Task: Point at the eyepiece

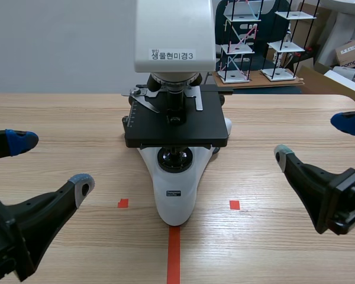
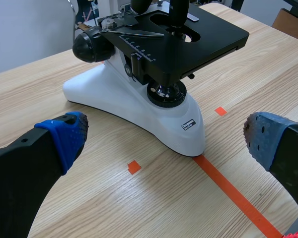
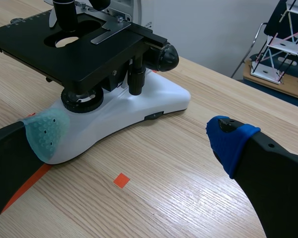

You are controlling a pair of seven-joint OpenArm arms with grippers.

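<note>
A white microscope point(image 1: 176, 189) stands mid-table, its black stage point(image 1: 176, 127) under a white head point(image 1: 174, 35) that runs out of the scene view. No eyepiece shows in any view. My left gripper point(image 1: 51, 163) hovers low, left of the base, open with nothing in it. On the other side my right gripper point(image 1: 314, 138) is open too, just as bare. The left wrist view has the microscope base point(image 2: 114, 94) ahead of the left gripper point(image 2: 164, 136). Past the right gripper point(image 3: 137, 135), the base point(image 3: 154, 99) lies ahead and to one side.
White wire racks point(image 1: 248, 41) and cardboard boxes point(image 1: 352, 53) stand beyond the table's far right edge. Bare wooden tabletop point(image 1: 59, 118) stretches on both sides of the microscope. Black focus knobs point(image 2: 89, 47) stick out from its sides.
</note>
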